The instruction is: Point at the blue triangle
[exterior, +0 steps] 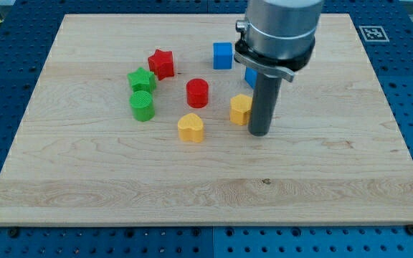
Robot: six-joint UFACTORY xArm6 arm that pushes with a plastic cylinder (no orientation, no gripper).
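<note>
My tip (259, 133) rests on the wooden board (106, 179), right of centre. A blue block (250, 77), its shape hidden, peeks out behind the rod's upper end, mostly covered by the arm. A yellow block (240, 109) sits touching or nearly touching the rod's left side. A blue cube (222, 55) lies further up and left.
A yellow heart (191, 127) lies left of the tip. A red cylinder (197, 93), red star (161, 64), green star (141, 79) and green cylinder (142, 105) lie further left. The arm's grey body (278, 29) blocks the view's top centre.
</note>
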